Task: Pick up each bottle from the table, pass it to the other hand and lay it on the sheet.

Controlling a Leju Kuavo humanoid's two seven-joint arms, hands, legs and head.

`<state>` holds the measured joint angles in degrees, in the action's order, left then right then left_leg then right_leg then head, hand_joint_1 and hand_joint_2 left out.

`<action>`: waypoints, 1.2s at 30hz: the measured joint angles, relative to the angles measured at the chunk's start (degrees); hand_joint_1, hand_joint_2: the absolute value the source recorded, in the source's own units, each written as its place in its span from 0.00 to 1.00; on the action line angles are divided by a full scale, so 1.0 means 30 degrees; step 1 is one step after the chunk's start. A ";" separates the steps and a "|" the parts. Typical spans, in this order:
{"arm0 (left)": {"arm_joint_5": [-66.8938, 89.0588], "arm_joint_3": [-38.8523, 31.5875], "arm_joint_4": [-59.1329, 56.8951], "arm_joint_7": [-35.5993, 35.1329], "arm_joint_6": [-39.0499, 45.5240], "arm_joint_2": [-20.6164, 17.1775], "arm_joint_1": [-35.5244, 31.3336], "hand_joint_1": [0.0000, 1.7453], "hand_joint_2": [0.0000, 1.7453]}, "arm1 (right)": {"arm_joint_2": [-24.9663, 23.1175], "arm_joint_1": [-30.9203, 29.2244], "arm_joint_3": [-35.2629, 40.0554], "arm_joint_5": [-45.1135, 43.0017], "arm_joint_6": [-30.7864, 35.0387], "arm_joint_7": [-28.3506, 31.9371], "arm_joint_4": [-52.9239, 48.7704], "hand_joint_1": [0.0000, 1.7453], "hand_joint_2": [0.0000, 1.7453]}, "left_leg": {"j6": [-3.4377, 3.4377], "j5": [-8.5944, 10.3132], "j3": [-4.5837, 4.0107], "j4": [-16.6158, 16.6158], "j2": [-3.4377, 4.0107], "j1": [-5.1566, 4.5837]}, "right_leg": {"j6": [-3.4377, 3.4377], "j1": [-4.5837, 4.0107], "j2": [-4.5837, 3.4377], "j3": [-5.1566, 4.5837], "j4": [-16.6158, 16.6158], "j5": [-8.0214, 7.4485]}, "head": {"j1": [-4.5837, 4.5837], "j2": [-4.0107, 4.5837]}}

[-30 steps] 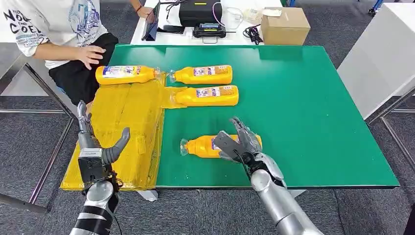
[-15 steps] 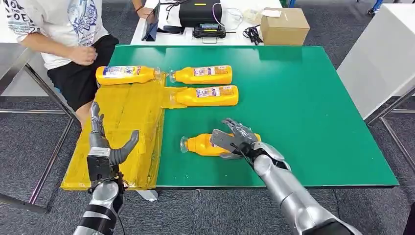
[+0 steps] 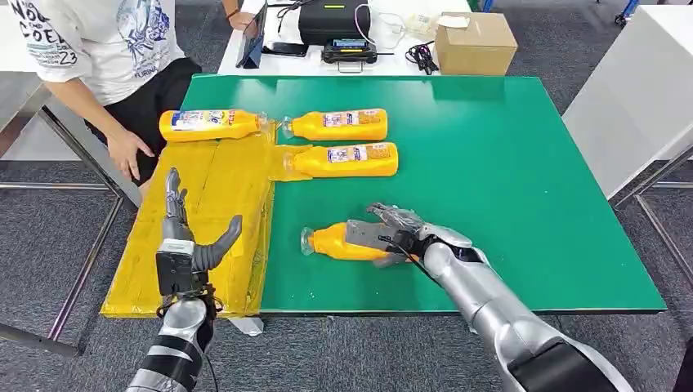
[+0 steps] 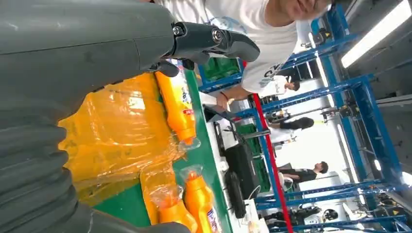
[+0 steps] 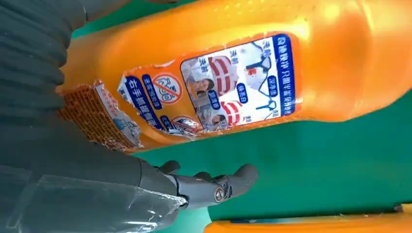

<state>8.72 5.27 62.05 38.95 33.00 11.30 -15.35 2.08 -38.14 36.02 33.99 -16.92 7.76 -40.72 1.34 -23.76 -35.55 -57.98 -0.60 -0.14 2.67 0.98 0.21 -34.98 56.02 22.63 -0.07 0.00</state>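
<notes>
Slid further onto the near bottle at 6 o'clock on the counter: right robot hand, fingers spread over it. Left robot hand spread wide above the sheet.

The orange bottle is glossy smooth plastic with a torn, peeling paper label, the yellow sheet is crinkled shiny plastic film, the green table looks matt, and the right hand has dull grey plastic fingers.
</notes>
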 measured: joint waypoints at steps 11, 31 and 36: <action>-0.0736 -0.0015 -0.0189 0.0000 -0.0226 0.0313 -0.0022 0.00 1.00 | 0.0459 -0.1022 0.3447 0.1771 0.0430 -0.2244 0.0940 0.00 1.00 | 0.0001 0.0001 0.0000 -0.0001 -0.0008 -0.0001 | 0.0000 0.0001 0.0002 0.0005 0.0000 -0.0001 | 0.0000 0.0000; -0.0320 -0.0160 -0.0255 0.0000 -0.0758 0.0721 -0.0109 0.00 1.00 | 0.0305 -0.1021 0.5612 0.0725 0.3892 -0.1984 0.1640 1.00 1.00 | 0.0010 0.0029 0.0046 0.0000 0.0034 0.0000 | -0.0029 -0.0002 -0.0036 0.0029 -0.0007 -0.0056 | -0.0015 0.0000; -0.0364 -0.0153 -0.0240 0.0000 -0.0736 0.0743 0.0007 0.00 1.00 | 0.0525 0.0442 0.4071 -0.0789 0.6189 -0.1412 0.0100 1.00 1.00 | 0.0007 0.0021 0.0037 -0.0001 0.0048 0.0005 | -0.0027 -0.0006 -0.0046 0.0017 -0.0002 -0.0056 | -0.0007 0.0000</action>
<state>7.63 4.81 61.33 38.95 30.80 13.53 -15.32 3.65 -36.81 48.23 31.62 1.65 3.52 -40.42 1.36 -23.69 -35.44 -57.98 -0.46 -0.13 2.58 0.96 0.07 -34.93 56.02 22.46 -0.09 0.00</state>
